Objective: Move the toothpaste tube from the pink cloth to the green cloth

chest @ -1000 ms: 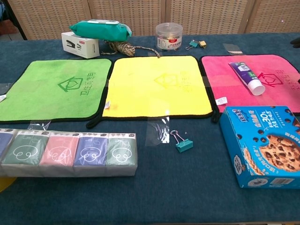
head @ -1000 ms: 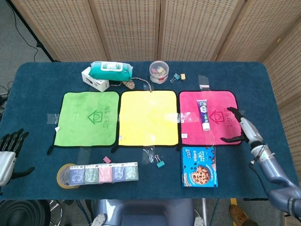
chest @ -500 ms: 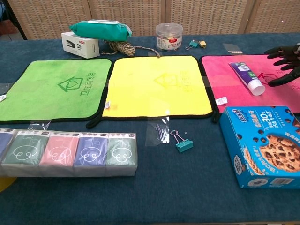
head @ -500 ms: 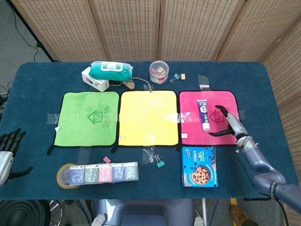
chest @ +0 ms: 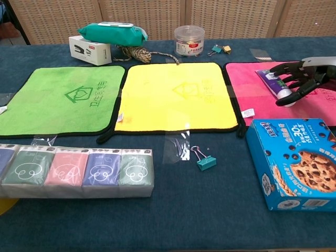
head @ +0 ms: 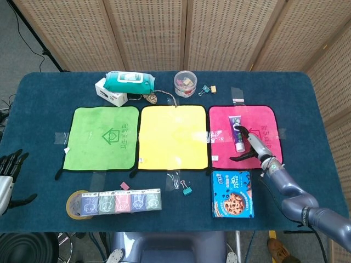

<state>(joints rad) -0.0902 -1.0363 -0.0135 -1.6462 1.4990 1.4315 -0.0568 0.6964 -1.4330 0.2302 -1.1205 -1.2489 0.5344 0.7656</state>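
At the counter's far left edge the left hand (head: 6,174) idles with fingers spread, holding nothing. The green cloth (head: 101,137) lies bare, the yellow cloth (head: 174,136) between it and the pink cloth (head: 243,136). The toothpaste tube (head: 237,133) lies on the pink cloth. The right hand (head: 249,148) hovers over it, fingers apart and empty: the reach step. Next, closing around the tube, then carrying it leftward.

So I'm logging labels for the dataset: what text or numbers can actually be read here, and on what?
"30" on the blue cookie box; its other print is too small to read.
Green cloth, yellow cloth and pink cloth: a house logo with Chinese characters, "卫生间专用" on the green one, too blurred to read on the other two.
Toothpaste tube, tissue packs, round jar: print unreadable.
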